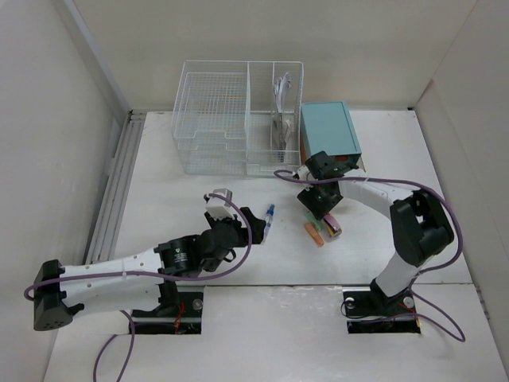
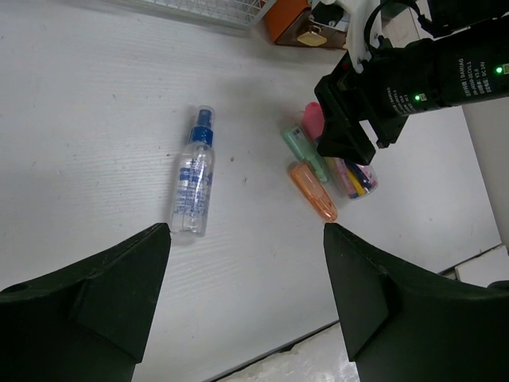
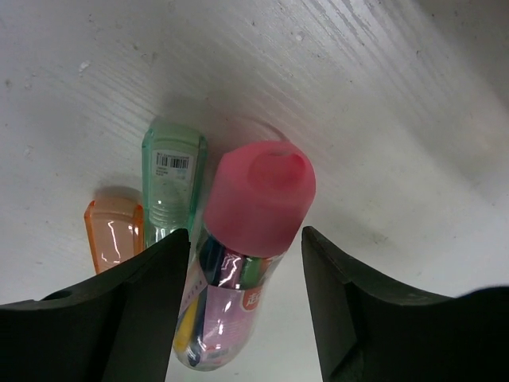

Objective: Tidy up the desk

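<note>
A: Right jaws are spread wide astride the pink-capped tube (image 3: 253,239), gripping nothing; left jaws gape near the bottle (image 2: 193,187).
B: I'd lower squarely and close on its body, clear of the green case (image 3: 171,179) beside it.
A: The worktop (image 1: 159,191) lies under everything. Only the top and left wrist views show the basket (image 1: 208,119); only the right wrist view shows the barcode (image 3: 172,161).

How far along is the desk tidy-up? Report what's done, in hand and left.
Done: little visible; only some white items sit in the wire basket's right section. In hand: the right gripper, open, straddles the pink-capped pen tube, not yet gripping. Left: that tube, the green case, orange case and spray bottle lie loose on the desk; the left gripper is open and empty.
</note>
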Robot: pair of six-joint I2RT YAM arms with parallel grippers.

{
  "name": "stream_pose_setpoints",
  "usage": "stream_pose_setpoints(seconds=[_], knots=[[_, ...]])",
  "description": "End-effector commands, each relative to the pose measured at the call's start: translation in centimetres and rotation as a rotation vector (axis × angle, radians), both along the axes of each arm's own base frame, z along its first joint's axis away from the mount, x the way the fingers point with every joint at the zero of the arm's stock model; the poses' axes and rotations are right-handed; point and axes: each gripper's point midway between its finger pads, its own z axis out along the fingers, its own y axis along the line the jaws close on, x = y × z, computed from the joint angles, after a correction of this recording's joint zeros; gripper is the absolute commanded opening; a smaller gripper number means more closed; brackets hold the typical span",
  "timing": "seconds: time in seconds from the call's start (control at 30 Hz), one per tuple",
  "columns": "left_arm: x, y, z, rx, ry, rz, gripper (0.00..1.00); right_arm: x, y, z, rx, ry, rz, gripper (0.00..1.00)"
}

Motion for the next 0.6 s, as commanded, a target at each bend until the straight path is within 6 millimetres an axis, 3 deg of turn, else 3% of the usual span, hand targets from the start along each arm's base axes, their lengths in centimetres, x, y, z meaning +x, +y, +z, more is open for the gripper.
stream_pose_setpoints(seconds=[0.0, 0.4, 0.57], knots=[[0.0, 0.0, 0.5, -0.024, -0.026, -0.007, 0.75, 0.7, 0.3, 0.1, -0.013, -0.016, 0.002, 0.63], [-0.4, 0.0, 1.3, -0.048, -0.037, -0.027, 0.75, 0.6, 0.4, -1.5, -0.023, 0.049, 0.022, 0.45], [-0.4, 0.0, 1.3, -0.04, -0.041, -0.03, 0.76, 0.3, 0.3, -1.8, -0.016, 0.074, 0.026, 0.59]])
